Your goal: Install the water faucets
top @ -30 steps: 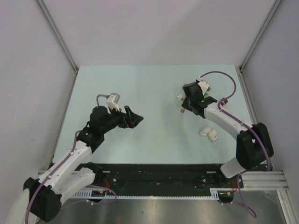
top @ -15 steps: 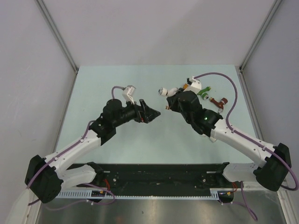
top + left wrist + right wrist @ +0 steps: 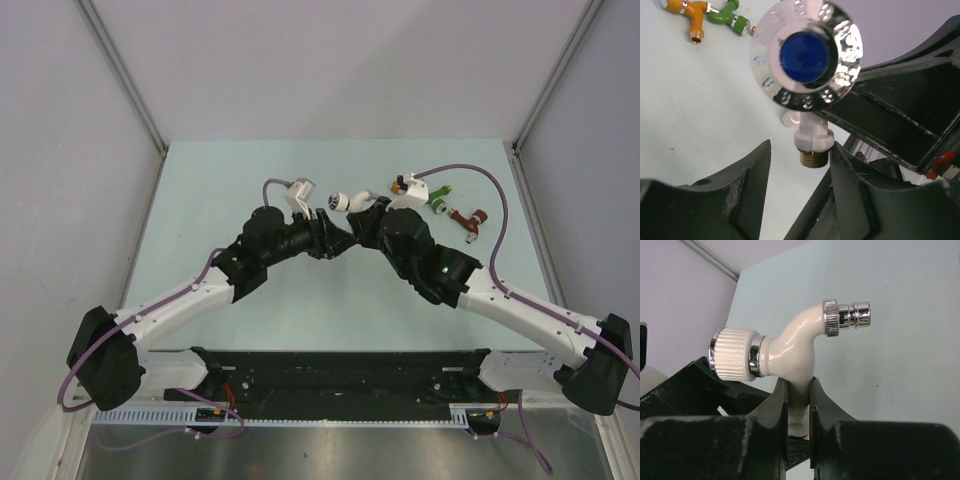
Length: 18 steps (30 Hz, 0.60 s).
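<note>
My right gripper [image 3: 798,385] is shut on the curved body of the white faucet [image 3: 790,345], holding it above the middle of the table [image 3: 250,180]. The faucet's silvery knob with a blue centre [image 3: 805,52] faces the left wrist camera, and its brass threaded end [image 3: 812,157] points down. My left gripper [image 3: 800,145] stands around that end. Its right finger is against the white collar and a gap shows on the left side. In the top view the left gripper [image 3: 335,240] and the right gripper [image 3: 362,225] meet nose to nose. The orange faucet [image 3: 695,15] and the green faucet [image 3: 730,15] lie on the table.
A dark red faucet [image 3: 468,220] lies at the back right, next to the green faucet [image 3: 440,207] and the orange faucet [image 3: 399,183]. Grey walls with metal frame posts [image 3: 130,90] close in the table on three sides.
Both arms swung in towards the table's middle. The right one carried the white faucet leftward. My left jaws narrowed from wide open to either side of its threaded end.
</note>
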{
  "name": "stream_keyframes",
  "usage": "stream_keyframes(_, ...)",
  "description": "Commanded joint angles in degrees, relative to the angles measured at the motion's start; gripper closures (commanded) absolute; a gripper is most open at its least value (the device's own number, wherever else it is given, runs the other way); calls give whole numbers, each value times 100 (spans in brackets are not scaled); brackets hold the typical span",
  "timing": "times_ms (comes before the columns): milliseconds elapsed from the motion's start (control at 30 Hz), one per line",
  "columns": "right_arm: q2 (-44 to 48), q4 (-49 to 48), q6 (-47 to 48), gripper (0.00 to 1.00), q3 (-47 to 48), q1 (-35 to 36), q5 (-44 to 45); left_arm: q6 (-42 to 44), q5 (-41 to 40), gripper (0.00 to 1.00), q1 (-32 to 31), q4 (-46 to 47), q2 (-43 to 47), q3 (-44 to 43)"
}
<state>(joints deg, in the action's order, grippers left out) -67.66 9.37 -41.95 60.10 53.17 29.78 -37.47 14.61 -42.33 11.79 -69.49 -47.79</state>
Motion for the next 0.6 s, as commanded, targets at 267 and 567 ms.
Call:
stream_keyframes(267,437,-312,150,97,-68,115,-120,398,-37,94,-100,561,-144,-415)
stream_keyframes(567,1139,-594,1804,22,11,-1140,-4164,1953,437,100,-13,-378,532,-424)
